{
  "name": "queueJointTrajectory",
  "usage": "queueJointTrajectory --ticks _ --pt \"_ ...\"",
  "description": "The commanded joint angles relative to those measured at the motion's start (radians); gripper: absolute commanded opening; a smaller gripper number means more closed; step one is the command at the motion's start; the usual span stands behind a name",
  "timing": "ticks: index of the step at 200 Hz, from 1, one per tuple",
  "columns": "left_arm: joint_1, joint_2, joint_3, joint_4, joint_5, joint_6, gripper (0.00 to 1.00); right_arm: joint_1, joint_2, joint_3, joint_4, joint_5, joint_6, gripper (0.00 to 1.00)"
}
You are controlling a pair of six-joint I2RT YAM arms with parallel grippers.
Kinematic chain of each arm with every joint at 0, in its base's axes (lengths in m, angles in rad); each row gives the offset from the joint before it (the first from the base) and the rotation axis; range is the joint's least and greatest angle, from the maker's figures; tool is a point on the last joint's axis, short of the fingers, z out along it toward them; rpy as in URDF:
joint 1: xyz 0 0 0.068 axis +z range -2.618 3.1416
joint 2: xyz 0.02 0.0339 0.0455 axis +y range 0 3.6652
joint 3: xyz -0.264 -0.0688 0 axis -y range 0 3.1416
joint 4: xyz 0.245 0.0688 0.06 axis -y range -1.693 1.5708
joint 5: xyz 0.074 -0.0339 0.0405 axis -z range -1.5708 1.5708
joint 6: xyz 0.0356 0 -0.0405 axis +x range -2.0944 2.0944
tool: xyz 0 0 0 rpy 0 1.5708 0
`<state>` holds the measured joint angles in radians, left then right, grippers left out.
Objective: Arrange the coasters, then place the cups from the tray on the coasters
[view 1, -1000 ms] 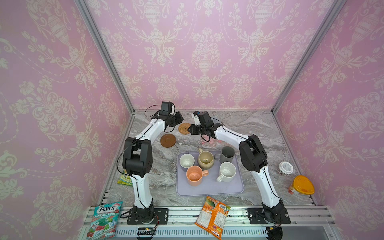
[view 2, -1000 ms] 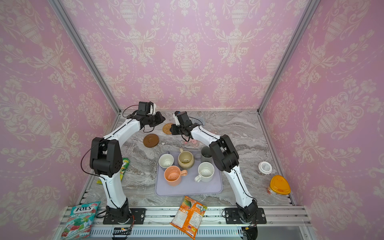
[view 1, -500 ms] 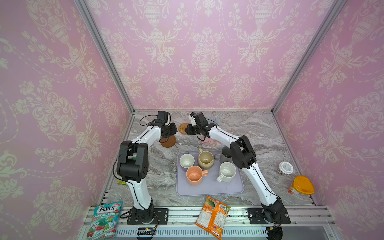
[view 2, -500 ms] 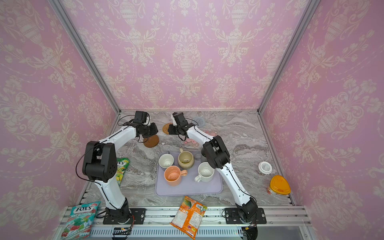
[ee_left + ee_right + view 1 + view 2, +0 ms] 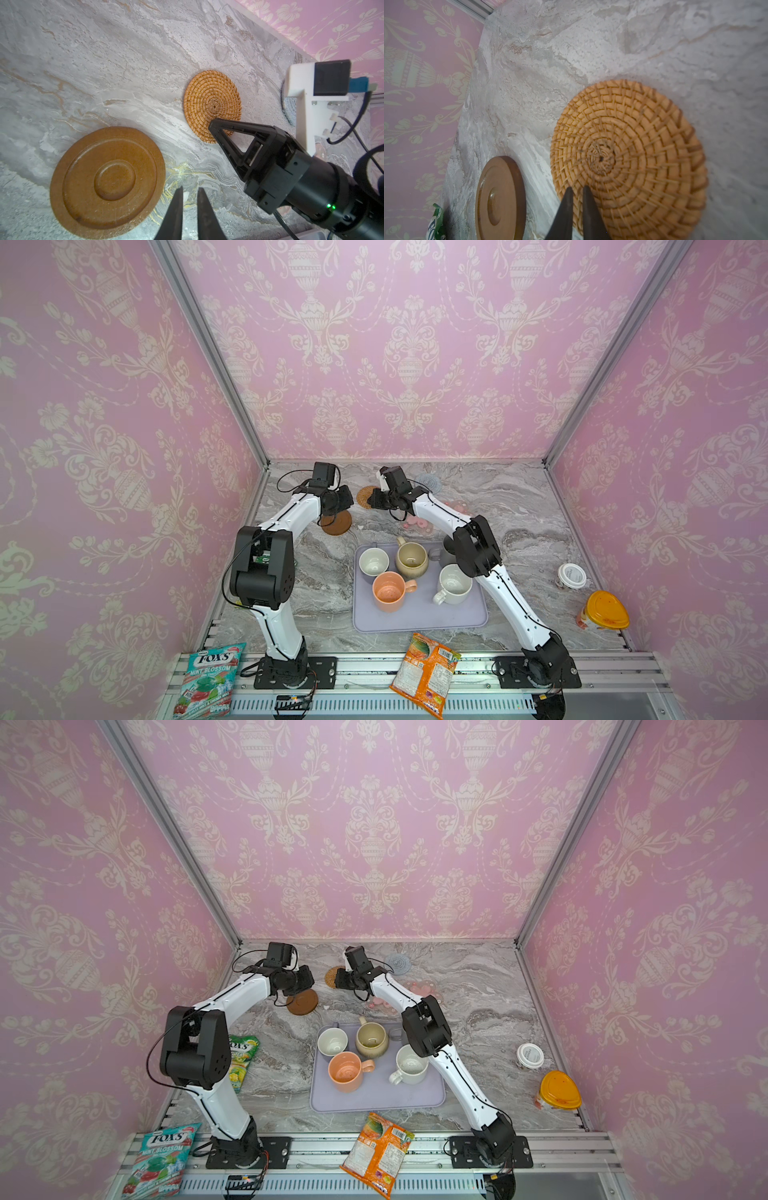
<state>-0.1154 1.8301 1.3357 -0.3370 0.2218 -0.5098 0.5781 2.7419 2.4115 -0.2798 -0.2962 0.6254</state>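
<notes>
- Rattan coaster (image 5: 629,158) lies flat on the marble table (image 5: 104,62). The right gripper (image 5: 577,188) has its jaws slightly apart with nothing between them, and its tip sits over the coaster's rim. Whether the tip touches the weave cannot be told.
- The left gripper (image 5: 190,189) is also slightly open and empty. Its tips hang over bare marble just beside the brown wooden coaster (image 5: 108,180).
- In both top views these two coasters sit a little below and left of the frame's centre, near each other but apart, with the brown one lower and further left.
- The lacy coaster (image 5: 429,481) lies up and right of the rattan one, close to the back wall.
- The pink-flower coasters (image 5: 415,520) show partly from under the right arm (image 5: 440,512), between the rattan coaster and the tray (image 5: 415,620).
- The tray fills the lower centre and carries all five cups upright: the lavender cup (image 5: 373,562), beige cup (image 5: 411,559), peach cup (image 5: 389,592) and white cup (image 5: 453,584). The dark grey cup (image 5: 444,553) is half hidden behind the right arm's elbow.
</notes>
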Motion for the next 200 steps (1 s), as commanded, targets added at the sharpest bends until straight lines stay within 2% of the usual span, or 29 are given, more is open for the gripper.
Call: queueJointTrajectory --ticks 1,42,126,200 --pt "0.008 0.002 -0.007 0.010 -0.023 0.000 0.17 -0.023 0.013 0.019 -0.078 0.023 0.053 0.13" --pt "0.008 0.019 -0.013 0.020 -0.012 -0.025 0.17 -0.071 0.017 0.013 -0.075 0.007 0.150 0.12" --pt "0.008 0.044 -0.033 0.047 -0.004 -0.069 0.17 -0.157 0.002 0.004 -0.090 -0.023 0.153 0.11" --pt "0.006 0.055 -0.034 0.060 0.001 -0.095 0.17 -0.220 -0.152 -0.272 0.007 0.004 0.147 0.10"
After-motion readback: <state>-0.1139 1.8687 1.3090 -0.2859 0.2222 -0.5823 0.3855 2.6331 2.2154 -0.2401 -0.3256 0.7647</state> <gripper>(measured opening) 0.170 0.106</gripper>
